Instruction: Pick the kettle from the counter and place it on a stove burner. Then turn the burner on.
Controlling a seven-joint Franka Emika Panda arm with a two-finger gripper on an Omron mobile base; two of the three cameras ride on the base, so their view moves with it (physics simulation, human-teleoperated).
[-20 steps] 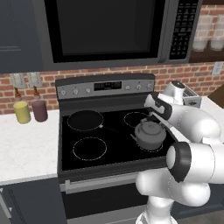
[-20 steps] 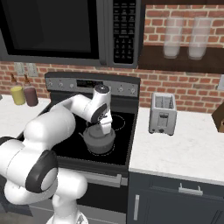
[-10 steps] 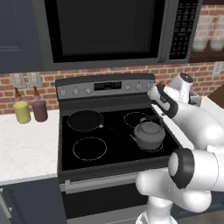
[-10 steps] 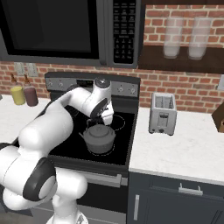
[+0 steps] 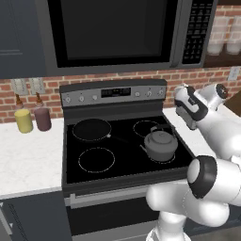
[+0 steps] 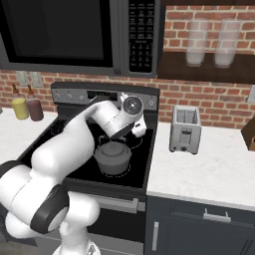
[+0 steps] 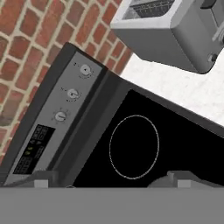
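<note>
The grey kettle (image 5: pixel 160 143) (image 6: pixel 113 156) stands upright on the cooktop's front-right ring (image 5: pixel 165 160), apart from the gripper. My gripper (image 5: pixel 180 98) (image 6: pixel 140 128) hovers above and behind it, over the stove's back right corner. It is open and empty, and in the hand view its fingertips (image 7: pixel 42 180) stand wide apart at the bottom. That view looks down on the rear-right ring (image 7: pixel 134 147) and three knobs (image 7: pixel 72 93) on the control panel. The white counter (image 5: pixel 29 153) (image 6: pixel 211 172) flanks the stove on both sides.
A flat black pan (image 5: pixel 92 128) sits on the rear-left ring. A silver toaster (image 6: pixel 185 129) (image 7: pixel 173 33) stands on the counter right of the stove. Two bottles (image 5: pixel 33 118) are at the back left. The microwave (image 5: pixel 113 33) hangs low over the stove.
The gripper has let go of the kettle, lifted off it and swung back and right toward the control panel. The kettle stays on the front-right ring.
</note>
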